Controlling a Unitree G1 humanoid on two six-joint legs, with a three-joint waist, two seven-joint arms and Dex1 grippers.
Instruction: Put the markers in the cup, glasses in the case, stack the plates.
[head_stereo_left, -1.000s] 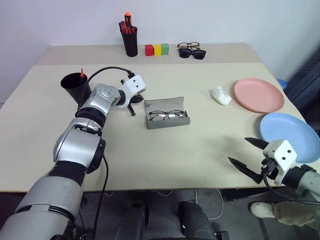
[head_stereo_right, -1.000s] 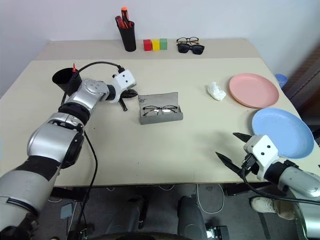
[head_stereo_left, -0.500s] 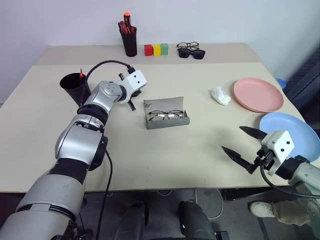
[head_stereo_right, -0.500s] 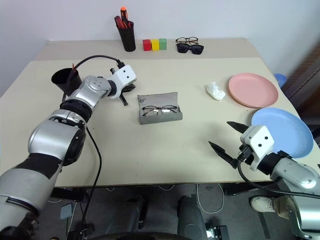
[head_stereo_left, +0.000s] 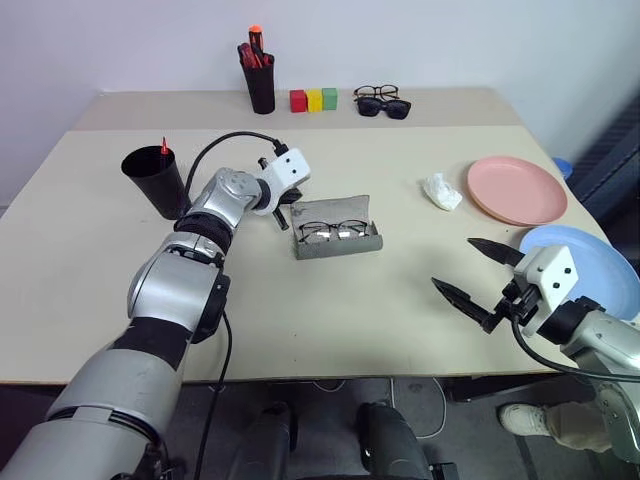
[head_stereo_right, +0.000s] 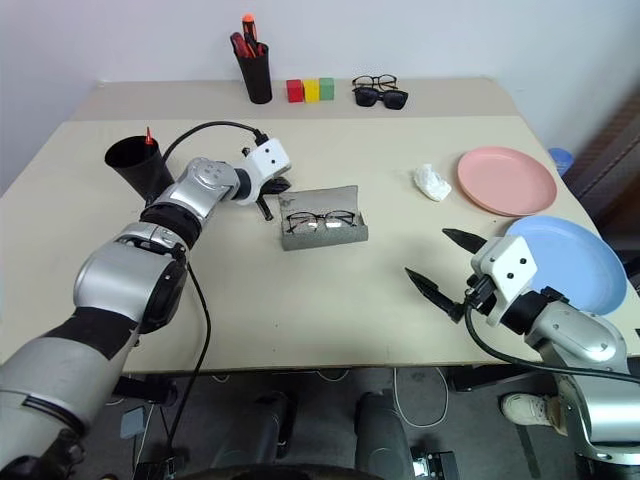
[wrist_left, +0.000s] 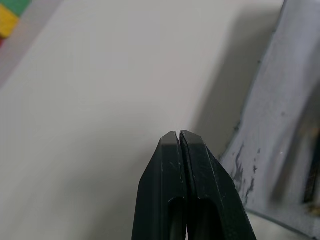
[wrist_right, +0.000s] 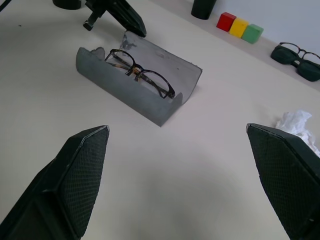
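From my remote seat I see the grey oblong hard-shell spectacle case (head_stereo_left: 334, 236) lying open near the middle of the beige table (head_stereo_left: 330, 310), its lid tipped back toward the far edge. The thin dark wire-frame glasses (head_stereo_left: 326, 230) sit inside it, clear lenses facing up, arms folded. The lid's inner face looks scuffed and mottled in the left wrist view.

My left gripper (head_stereo_left: 281, 217) has its two black fingers pressed tight together with nothing between them; it hangs just beside the case's left end, at about nine o'clock from it. My right gripper (head_stereo_left: 478, 285) stands with its fingers spread wide and empty, over bare table at about four o'clock from the case.

The wide tapered matte black plastic cup (head_stereo_left: 152, 181) stands upright well to the left of the case, at roughly ten o'clock, with the red tip of a marker (head_stereo_left: 164, 147) poking above its rim. I cannot make out a second marker inside.

The round salmon-pink plastic plate (head_stereo_left: 517, 189) lies flat at about two o'clock from the case, near the table's right edge. The light blue plastic plate (head_stereo_left: 590, 262) of like size lies just beside it, at its five o'clock, unstacked, close behind my right gripper.
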